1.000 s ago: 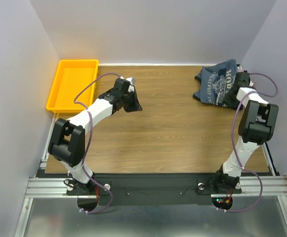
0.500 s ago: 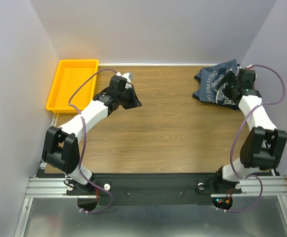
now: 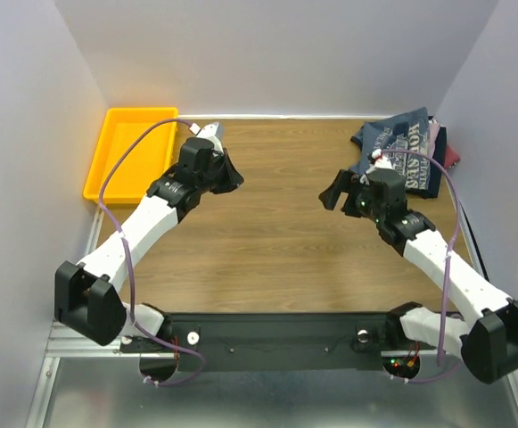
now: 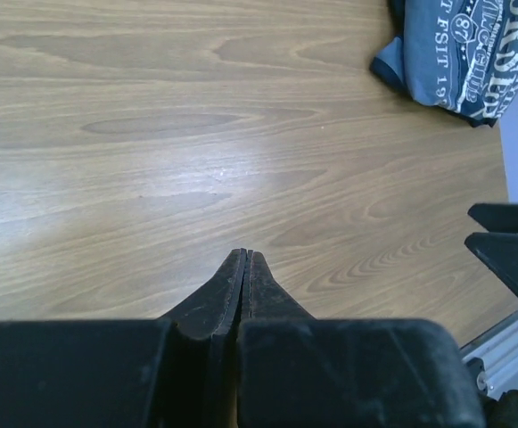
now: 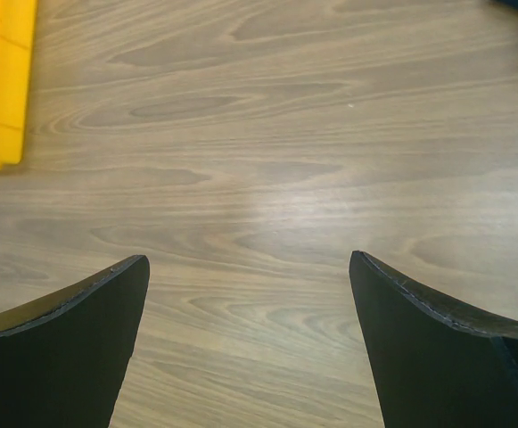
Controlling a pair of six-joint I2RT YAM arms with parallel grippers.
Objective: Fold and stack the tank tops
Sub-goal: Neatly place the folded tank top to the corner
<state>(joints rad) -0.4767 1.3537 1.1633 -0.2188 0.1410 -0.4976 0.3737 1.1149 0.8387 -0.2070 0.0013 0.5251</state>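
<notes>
The tank tops lie in a crumpled heap at the back right corner. A slate-blue tank top (image 3: 399,150) with pale lettering is on top, and a maroon edge (image 3: 452,155) shows behind it. The left wrist view catches the slate-blue tank top (image 4: 468,53) at its upper right. My left gripper (image 3: 232,178) hovers over bare wood at the back left, its fingers (image 4: 245,259) pressed together with nothing between them. My right gripper (image 3: 341,192) hangs over the table's middle, left of the heap. Its jaws stand wide apart (image 5: 250,263) and hold nothing.
A yellow plastic tray (image 3: 109,152) stands at the back left corner; its corner shows in the right wrist view (image 5: 0,80). White walls close in the table on three sides. The arms' base rail runs along the near edge (image 3: 285,334).
The right arm swung away from the heap of tank tops toward the table's middle and its jaws opened wide. The left arm rose, and its gripper shifted slightly toward the back left.
</notes>
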